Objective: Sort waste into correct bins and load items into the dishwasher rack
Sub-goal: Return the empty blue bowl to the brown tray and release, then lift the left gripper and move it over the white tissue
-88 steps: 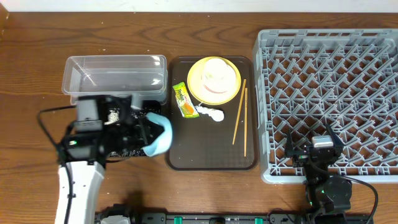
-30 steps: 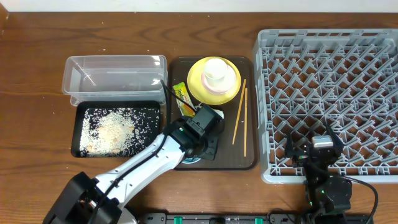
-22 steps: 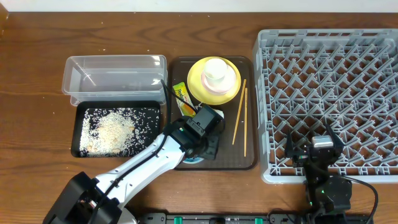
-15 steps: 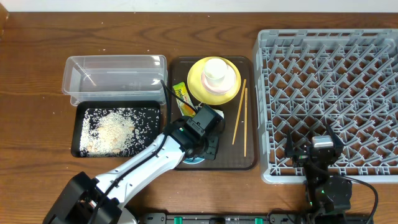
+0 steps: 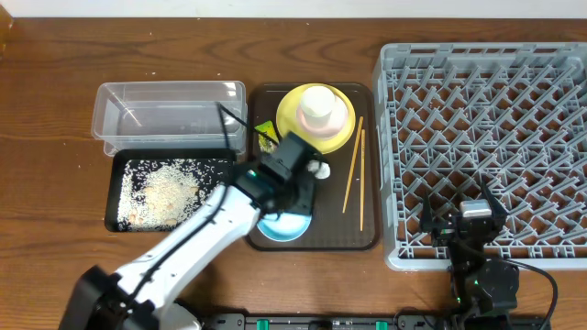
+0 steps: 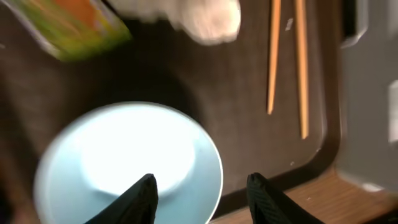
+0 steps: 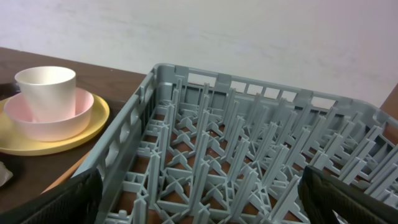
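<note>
The left jaws stand released, hovering just above the light blue bowl (image 6: 124, 155), which sits upright on the dark brown serving tray (image 6: 242, 93) near the snack wrapper (image 6: 71, 25), paper wad (image 6: 208, 15) and wooden chopsticks (image 6: 272, 56). The right jaws are spread apart with nothing between them, at the near edge of the dishwasher rack (image 7: 249, 143) on the worktop (image 5: 55, 137).
</note>
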`<state>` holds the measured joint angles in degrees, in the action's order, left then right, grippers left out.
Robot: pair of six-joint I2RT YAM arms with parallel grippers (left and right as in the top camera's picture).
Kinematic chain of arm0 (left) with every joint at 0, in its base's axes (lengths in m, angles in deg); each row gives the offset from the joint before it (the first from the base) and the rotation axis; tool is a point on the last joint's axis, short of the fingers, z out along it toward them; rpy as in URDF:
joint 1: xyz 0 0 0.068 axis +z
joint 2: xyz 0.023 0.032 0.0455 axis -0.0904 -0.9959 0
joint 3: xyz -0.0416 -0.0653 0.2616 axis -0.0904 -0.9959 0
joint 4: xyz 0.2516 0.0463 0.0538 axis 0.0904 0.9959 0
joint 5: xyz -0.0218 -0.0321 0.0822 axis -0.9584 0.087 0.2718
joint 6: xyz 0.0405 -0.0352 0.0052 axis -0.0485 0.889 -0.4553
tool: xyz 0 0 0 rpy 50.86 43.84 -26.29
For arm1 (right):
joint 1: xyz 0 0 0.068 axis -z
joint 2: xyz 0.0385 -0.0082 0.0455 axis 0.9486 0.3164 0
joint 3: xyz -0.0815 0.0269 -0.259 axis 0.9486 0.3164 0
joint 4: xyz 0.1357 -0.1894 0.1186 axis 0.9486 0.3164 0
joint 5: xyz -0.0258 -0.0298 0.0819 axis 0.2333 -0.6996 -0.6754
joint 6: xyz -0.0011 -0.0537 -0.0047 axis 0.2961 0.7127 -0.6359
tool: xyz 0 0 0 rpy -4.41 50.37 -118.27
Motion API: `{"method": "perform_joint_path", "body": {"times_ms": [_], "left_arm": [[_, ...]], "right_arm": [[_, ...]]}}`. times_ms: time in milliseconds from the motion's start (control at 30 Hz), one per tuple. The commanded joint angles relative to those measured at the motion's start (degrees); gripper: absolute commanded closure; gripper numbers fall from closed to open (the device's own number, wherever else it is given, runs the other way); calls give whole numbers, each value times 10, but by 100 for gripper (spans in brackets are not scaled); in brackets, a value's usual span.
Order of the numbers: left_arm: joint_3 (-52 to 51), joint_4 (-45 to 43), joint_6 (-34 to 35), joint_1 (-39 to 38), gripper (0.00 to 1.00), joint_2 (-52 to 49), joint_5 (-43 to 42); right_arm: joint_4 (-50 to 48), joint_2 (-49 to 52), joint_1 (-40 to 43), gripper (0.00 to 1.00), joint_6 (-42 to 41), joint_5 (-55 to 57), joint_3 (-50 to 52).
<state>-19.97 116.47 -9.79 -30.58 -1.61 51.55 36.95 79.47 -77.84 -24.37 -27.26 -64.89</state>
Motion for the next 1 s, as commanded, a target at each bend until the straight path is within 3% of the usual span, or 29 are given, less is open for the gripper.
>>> {"method": "perform_joint_path", "body": {"times_ms": [0,167,367,967], "left_arm": [[64,36,-25,43,49,15,13],[124,76,-37,120,47,15,20],[125,69,-59,182,47,3,19],[125,-21,-70,185,47,-94,19]], "right_arm": [[2,-4,0,1,2,-2,1],[2,-4,0,1,2,-2,1],[2,-4,0,1,2,-2,1],[2,-4,0,1,2,-2,1]]}}
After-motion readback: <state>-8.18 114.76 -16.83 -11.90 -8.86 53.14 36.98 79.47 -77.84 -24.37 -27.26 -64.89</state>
